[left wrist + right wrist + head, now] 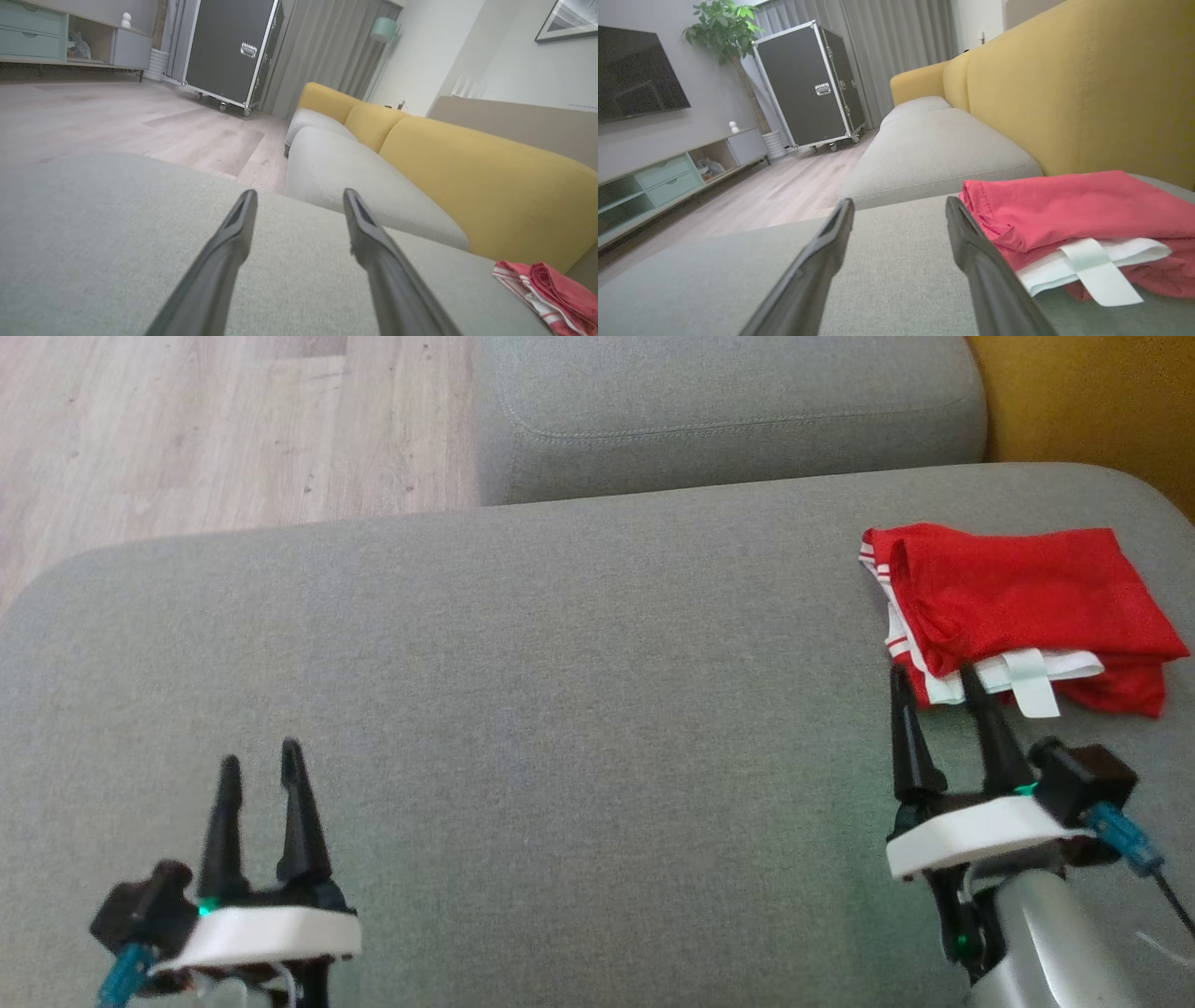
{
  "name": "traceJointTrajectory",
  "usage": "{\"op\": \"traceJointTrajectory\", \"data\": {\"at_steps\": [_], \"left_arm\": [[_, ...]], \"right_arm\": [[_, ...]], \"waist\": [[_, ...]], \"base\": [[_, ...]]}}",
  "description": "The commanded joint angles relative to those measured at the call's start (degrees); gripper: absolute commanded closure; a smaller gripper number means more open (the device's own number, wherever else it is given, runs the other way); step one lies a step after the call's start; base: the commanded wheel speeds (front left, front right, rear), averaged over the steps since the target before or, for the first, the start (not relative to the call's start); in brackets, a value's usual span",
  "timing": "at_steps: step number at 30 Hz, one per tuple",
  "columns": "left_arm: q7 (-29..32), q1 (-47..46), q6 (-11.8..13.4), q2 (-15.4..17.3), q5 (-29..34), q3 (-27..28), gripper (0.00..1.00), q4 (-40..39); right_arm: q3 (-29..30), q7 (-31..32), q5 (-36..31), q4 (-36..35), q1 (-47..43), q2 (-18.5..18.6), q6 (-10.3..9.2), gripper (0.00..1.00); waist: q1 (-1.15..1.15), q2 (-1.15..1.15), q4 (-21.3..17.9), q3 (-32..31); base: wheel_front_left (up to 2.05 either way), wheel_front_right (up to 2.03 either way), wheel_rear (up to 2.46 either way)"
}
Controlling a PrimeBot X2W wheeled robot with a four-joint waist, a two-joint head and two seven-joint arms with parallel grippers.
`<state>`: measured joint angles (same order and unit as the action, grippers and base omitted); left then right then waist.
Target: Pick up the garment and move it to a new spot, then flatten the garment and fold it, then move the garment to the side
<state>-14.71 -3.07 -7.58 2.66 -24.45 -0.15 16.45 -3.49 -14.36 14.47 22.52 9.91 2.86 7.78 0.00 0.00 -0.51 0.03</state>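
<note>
left hand (260, 753): fingers wide apart, empty, over grey sofa cushion (560, 691).
right hand (932, 672): wide apart, empty, tips just beside red garment (1027, 588).
red garment: folded, lying at cushion's right end.

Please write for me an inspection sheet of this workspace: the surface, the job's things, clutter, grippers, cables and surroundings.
Surface: grey sofa cushion, flat, no stains seen.
Job's things: red garment with white trim, folded, lying at the cushion's far right.
Clutter: nothing seen.
Grippers: left gripper open, holding nothing, over the near left of the cushion; right gripper open, its fingers at the garment's near edge, contact cannot be told.
Cables: blue connector with a dark cable at the right wrist; another at the left wrist.
Surroundings: yellow backrest, wooden floor, black wheeled case, television, plant.
</note>
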Motion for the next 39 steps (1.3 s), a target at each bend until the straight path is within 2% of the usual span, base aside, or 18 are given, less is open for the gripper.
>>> {"op": "traceJointTrajectory", "data": {"at_steps": [1,4,39], "left_arm": [[0.00,-0.02,0.00,0.00,-0.02,0.01,1.00,-0.23],[0.12,0.63,-0.01,-0.04,-0.27,-0.07,1.00,2.19],[6.05,-0.41,0.02,0.03,-19.23,1.83,1.00,0.89]], "right_arm": [[-0.01,-0.01,0.02,-0.19,0.02,0.02,0.00,1.00],[0.08,0.18,0.28,2.06,-0.86,-0.13,0.00,1.00],[2.87,6.00,22.07,-0.93,-1.69,-0.09,-0.08,1.00]], "waist": [[0.00,0.00,0.01,0.00],[0.00,0.00,-0.01,-0.01],[0.00,0.00,0.14,0.04]], "base": [[0.00,0.00,0.00],[0.00,0.00,0.00],[0.00,0.00,0.00]]}}
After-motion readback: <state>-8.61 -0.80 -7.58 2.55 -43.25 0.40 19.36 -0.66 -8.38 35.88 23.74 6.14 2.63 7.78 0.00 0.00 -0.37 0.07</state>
